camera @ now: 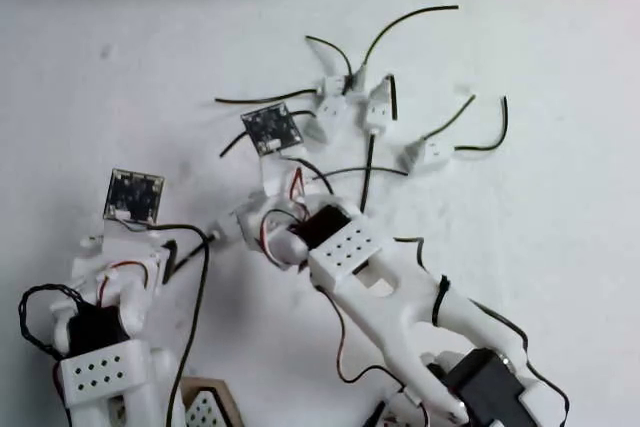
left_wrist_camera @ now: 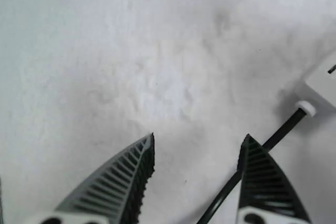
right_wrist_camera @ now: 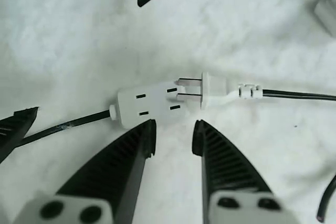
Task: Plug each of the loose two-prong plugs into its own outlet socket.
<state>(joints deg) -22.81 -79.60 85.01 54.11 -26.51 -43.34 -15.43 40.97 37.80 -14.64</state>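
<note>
Being shown unseated, the two-prong plug (right_wrist_camera: pixel 212 88) is being seen with its prongs against the end of the outlet socket (right_wrist_camera: pixel 147 106), toward twelve o'clock of the table (camera: pixel 520 67) centre in the high view. The right gripper (right_wrist_camera: pixel 173 129) and left gripper (left_wrist_camera: pixel 199 137) are both being presented parted and empty. These light, rigid bodies are being judged likely to slide, and best pinched across the plug's flanks, never by the limp cord (right_wrist_camera: pixel 294 94).

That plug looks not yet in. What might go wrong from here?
The plug sits just outside the socket, prongs showing, and the open right pincer holds neither; a push may slide both along the table instead of seating it. The socket's cable runs close by the open left pincer, which might snag it and tug the socket away.
</note>
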